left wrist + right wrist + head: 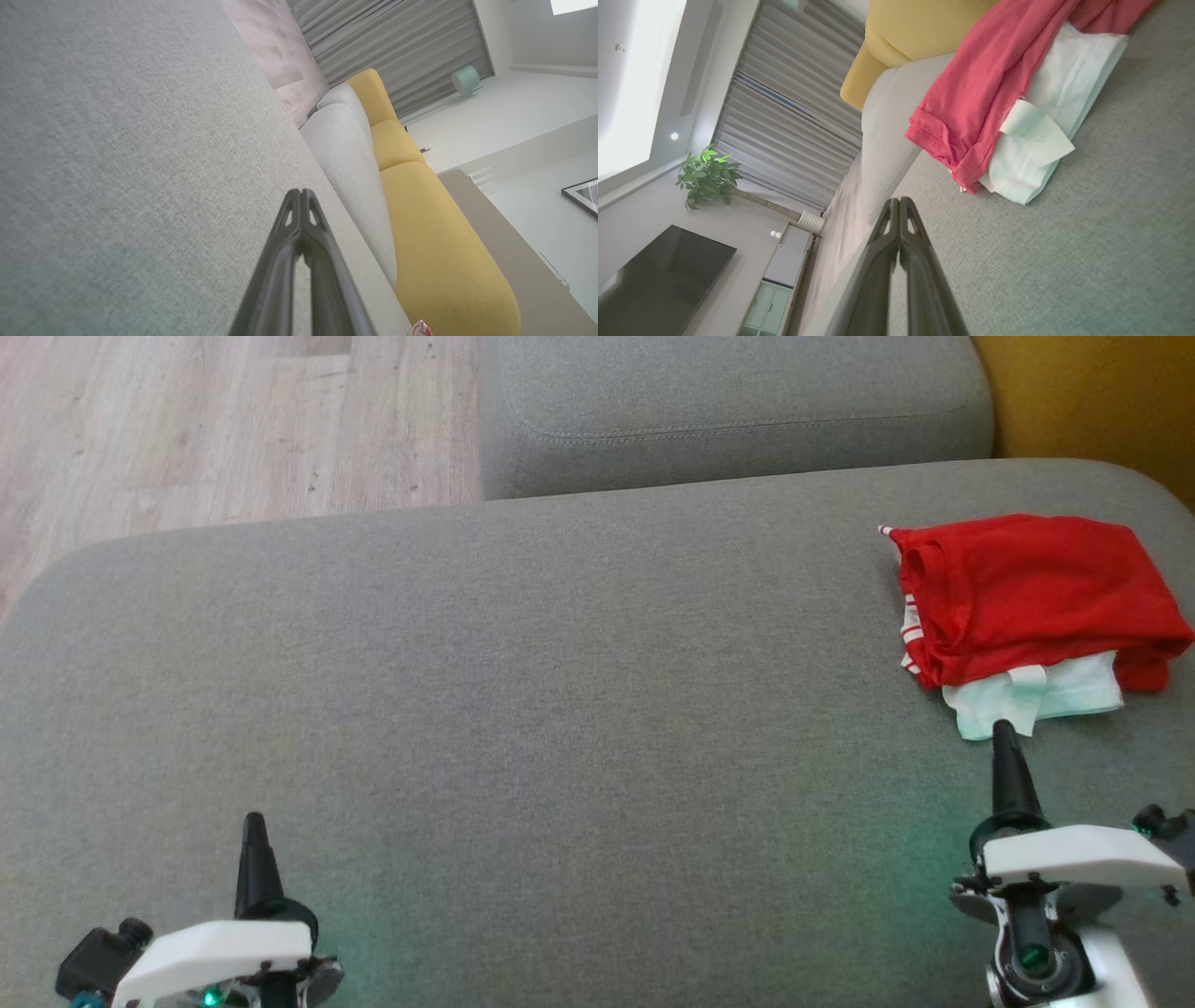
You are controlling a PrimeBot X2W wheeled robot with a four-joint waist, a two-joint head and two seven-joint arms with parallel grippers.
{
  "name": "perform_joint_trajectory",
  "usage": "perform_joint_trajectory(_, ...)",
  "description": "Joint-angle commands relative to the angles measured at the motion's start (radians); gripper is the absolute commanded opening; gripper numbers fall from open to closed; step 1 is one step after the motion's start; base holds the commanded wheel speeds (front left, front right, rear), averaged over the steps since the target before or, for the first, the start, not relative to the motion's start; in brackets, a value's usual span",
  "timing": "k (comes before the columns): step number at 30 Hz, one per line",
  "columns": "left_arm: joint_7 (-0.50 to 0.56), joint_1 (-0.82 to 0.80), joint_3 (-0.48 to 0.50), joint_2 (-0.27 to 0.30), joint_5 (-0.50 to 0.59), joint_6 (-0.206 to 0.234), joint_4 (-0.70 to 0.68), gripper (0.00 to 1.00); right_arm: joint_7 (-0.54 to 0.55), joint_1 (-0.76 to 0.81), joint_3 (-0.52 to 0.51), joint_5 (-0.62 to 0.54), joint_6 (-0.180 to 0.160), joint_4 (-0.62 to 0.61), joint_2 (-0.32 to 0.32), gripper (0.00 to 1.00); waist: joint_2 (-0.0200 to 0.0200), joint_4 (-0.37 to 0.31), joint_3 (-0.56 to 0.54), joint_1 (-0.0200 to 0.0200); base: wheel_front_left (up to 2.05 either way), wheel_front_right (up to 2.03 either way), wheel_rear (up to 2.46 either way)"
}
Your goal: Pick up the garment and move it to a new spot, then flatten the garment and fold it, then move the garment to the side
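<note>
Garment is recorded as a compact folded bundle at the right edge of the head view, red uppermost with white fabric showing beneath its lower edge, laid on the grey sofa seat. This placement is judged to match the task's last step of setting it aside. Left hand at lower left and right hand at lower right are both seen pinched fully together and empty. The right tip lies just below the white fabric, with contact not determinable, which is judged consistent with work at or near completion.
</note>
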Motion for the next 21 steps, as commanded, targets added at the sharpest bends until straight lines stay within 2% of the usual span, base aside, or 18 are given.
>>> perform_joint_trajectory(1, 0.009, -0.054, 0.026, 0.005, -0.020, -0.004, -0.037, 0.00, 0.008, -0.032, 0.004, 0.026, -0.001, -0.041, -0.006, 0.00, 0.0000, 0.000, 0.000, -0.0001, 0.00, 0.00, 0.00)
perform_joint_trajectory(21, 0.068, -0.068, 0.060, 0.006, -0.197, -0.005, -0.046, 0.00, 0.066, -0.026, -0.029, 0.240, -0.001, -0.066, -0.006, 0.00, 0.0000, 0.002, 0.001, -0.0001, 0.00, 0.00, 0.00)
